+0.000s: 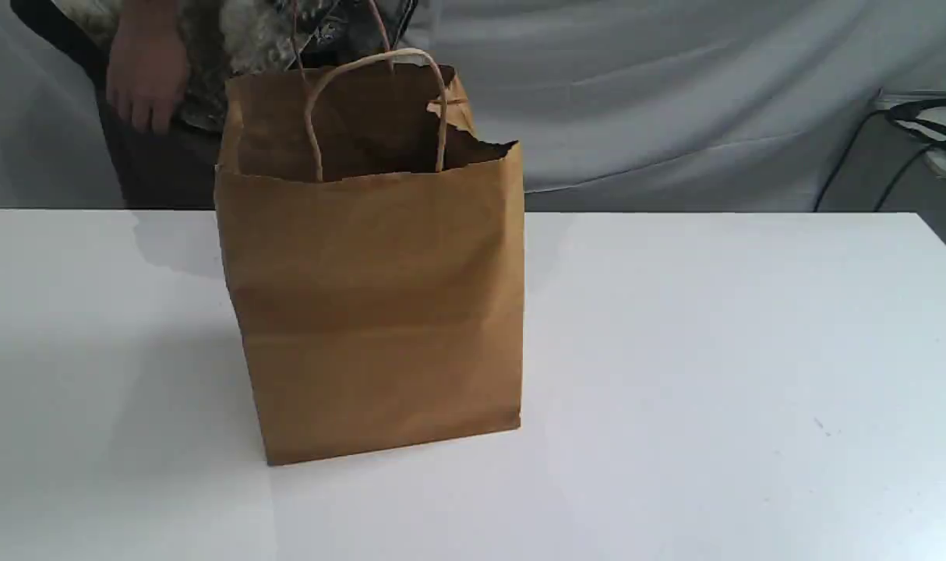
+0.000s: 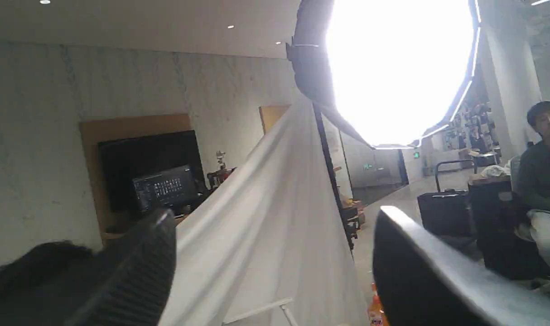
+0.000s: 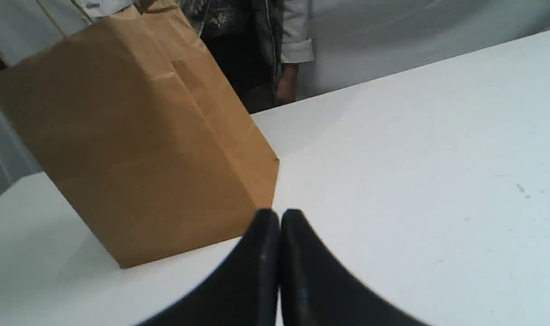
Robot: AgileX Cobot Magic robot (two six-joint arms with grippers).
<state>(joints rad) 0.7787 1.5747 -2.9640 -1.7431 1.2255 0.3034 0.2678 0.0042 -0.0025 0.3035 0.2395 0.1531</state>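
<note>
A brown paper bag (image 1: 375,304) with twisted paper handles (image 1: 379,109) stands upright and open-topped on the white table (image 1: 714,374). Neither arm shows in the exterior view. In the right wrist view my right gripper (image 3: 279,217) is shut with nothing in it, its tips pressed together above the table a short way from the bag (image 3: 134,149). My left gripper (image 2: 275,217) stands open and empty, pointing up and away from the table at a white cloth (image 2: 275,235) and a bright lamp (image 2: 397,68).
A person (image 1: 177,70) stands behind the table's far edge, one hand hanging near the bag. Grey cloth (image 1: 675,93) covers the backdrop. Cables and a power strip (image 1: 925,125) sit at the far right. A seated person (image 2: 544,181) appears in the left wrist view.
</note>
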